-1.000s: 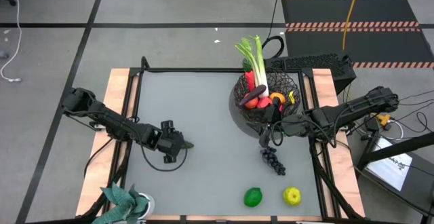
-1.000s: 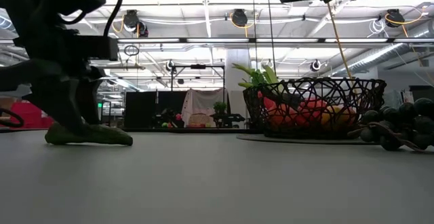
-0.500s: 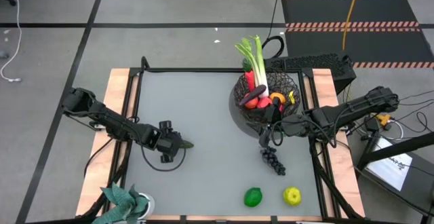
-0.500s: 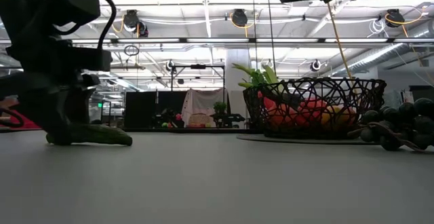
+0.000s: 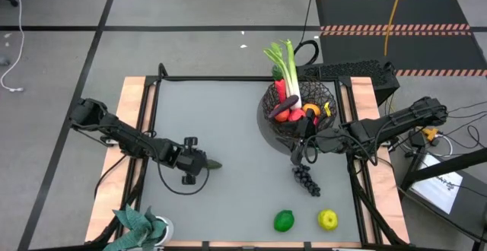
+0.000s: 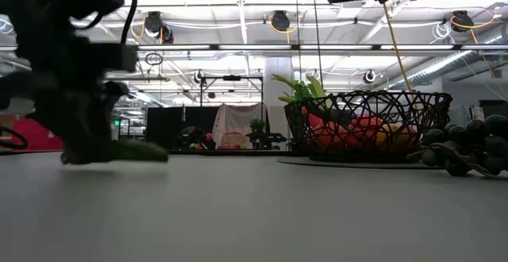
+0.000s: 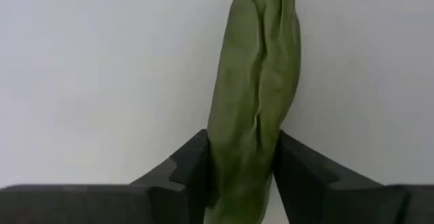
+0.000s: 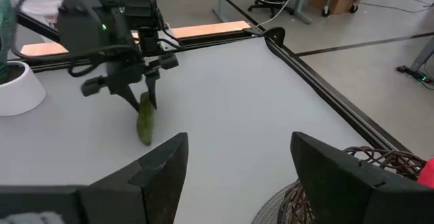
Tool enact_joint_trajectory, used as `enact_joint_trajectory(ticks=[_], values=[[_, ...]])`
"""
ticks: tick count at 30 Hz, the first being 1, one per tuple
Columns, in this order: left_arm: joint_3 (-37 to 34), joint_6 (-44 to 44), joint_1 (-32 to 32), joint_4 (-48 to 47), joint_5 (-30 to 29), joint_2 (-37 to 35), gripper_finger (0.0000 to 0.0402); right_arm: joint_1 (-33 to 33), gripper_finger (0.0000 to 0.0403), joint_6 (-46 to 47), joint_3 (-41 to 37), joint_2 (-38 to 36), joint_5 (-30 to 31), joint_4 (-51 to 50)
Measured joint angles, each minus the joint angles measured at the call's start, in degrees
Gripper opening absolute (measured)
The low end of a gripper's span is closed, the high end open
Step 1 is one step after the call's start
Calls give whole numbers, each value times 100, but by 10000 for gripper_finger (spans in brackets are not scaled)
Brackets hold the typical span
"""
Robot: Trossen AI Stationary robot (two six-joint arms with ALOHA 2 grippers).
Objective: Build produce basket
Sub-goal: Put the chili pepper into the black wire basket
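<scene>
My left gripper (image 5: 199,163) is at the table's left middle, shut on a long green cucumber (image 5: 213,163). The cucumber also shows in the left wrist view (image 7: 258,81), the low view (image 6: 131,152) and the right wrist view (image 8: 145,125). The black wire basket (image 5: 300,106) stands at the far right on a round mat, with a leek (image 5: 288,68) and red and orange produce in it. My right gripper (image 5: 298,156) is open and empty just near of the basket, beside the dark grapes (image 5: 307,179) that lie on the table. My left gripper pinches the cucumber between its two fingers (image 7: 186,173) near the end closest to the wrist (image 7: 237,176). The fingers come from the table's left, slanting down, and grip across the cucumber. Its free end (image 8: 145,139) points right, about level, close to the table top; whether it touches I cannot tell.
A green round fruit (image 5: 284,220) and a yellow fruit (image 5: 328,220) lie near the front edge at the right. A teal leafy plant in a white pot (image 5: 141,224) stands at the front left corner. Bare table lies between the two arms.
My left gripper has gone a little toward the table's right edge with the cucumber, which has shifted right along with it, low over the table top. My right arm has kept still.
</scene>
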Motion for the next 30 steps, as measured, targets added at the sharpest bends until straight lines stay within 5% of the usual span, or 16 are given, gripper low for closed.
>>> enact_joint_trajectory(ticks=[8,14,20,30], values=[[1112,1121,-149,-73,-77,-11,150,-1,254,-2,0,0,4,2],[1848,2023,-537,-245,-1066,-11,151,0,254,-2,0,0,7,2],[1999,3823,-847,-206,-1987,-11,152,-1,254,-2,0,0,10,4],[2001,5178,-987,-159,-2117,-11,152,1,254,7,0,0,17,4]])
